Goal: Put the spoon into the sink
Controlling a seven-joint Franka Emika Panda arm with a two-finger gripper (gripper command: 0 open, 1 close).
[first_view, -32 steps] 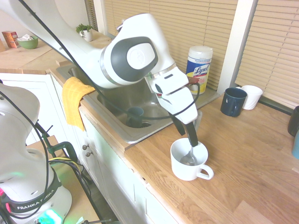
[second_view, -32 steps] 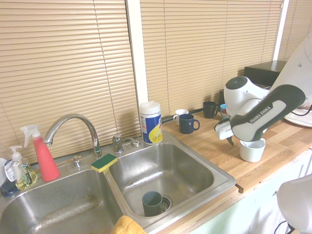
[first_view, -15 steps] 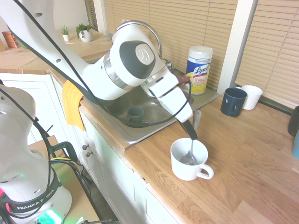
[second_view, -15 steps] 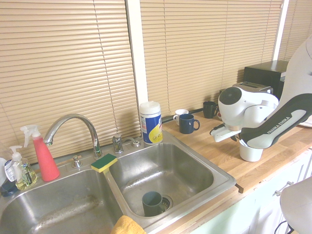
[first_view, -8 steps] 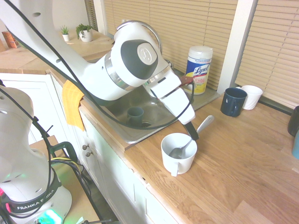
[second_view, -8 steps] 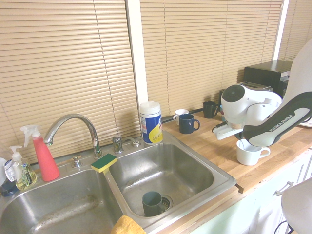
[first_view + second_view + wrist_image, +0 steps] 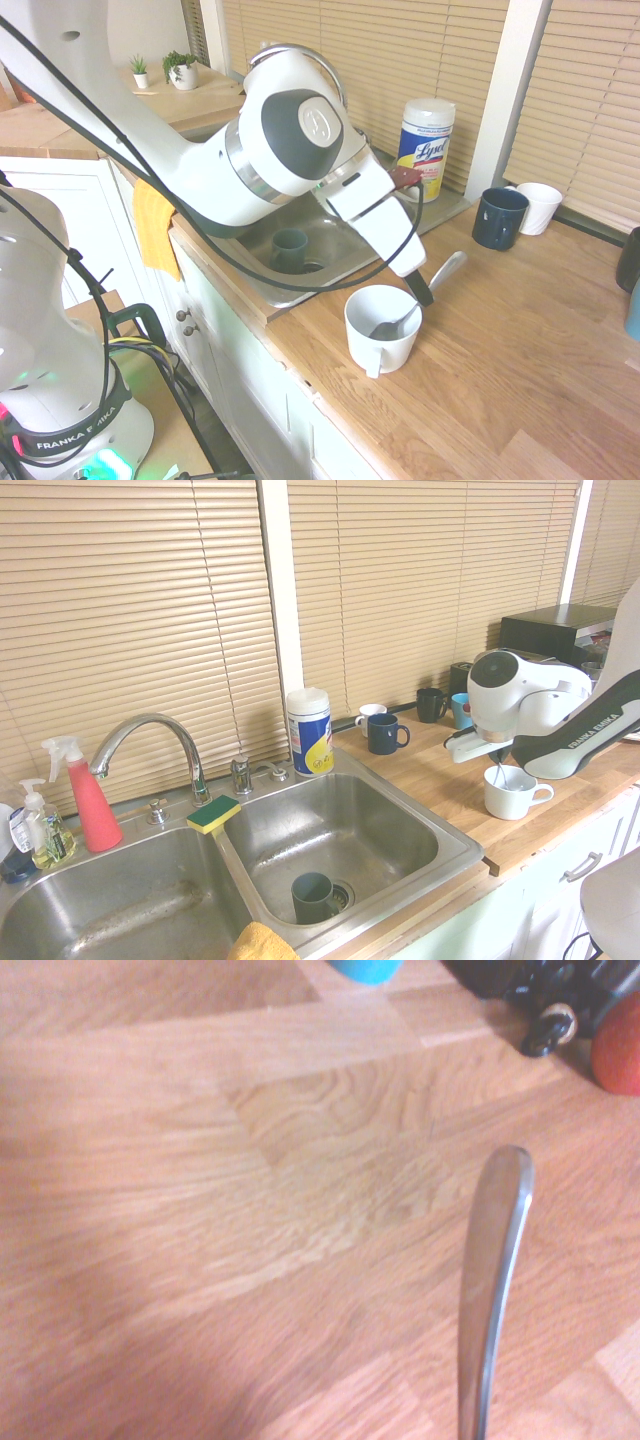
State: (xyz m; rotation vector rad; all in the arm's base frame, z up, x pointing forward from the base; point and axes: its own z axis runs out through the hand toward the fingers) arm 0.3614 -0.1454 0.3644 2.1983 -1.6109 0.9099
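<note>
Since a second ago the white ceramic mug (image 7: 381, 329) has stayed in place on the wooden countertop (image 7: 520, 370), its handle still facing the cabinets, and the robot's gripper (image 7: 424, 293) has gone from loose to clamped tight on the slim shiny silver metal spoon (image 7: 415, 301). Right now the spoon leans at a slant, bowl down inside the mug, its long flat handle sticking up past the dark fingers toward the window side. In the wrist view that handle (image 7: 489, 1290) rises bright over bare wood grain. Just beyond the mug, the stainless steel double-basin sink (image 7: 400, 875) sits in the counter, with a dark grey cup (image 7: 312, 897) standing by the drain of the nearer basin and a yellow cloth (image 7: 153, 224) draped over the front rim. Further back, a yellow-labelled wipes canister (image 7: 425, 148) stands by the blinds, with a navy mug (image 7: 497, 217) and a white mug (image 7: 538, 206) side by side beyond.
</note>
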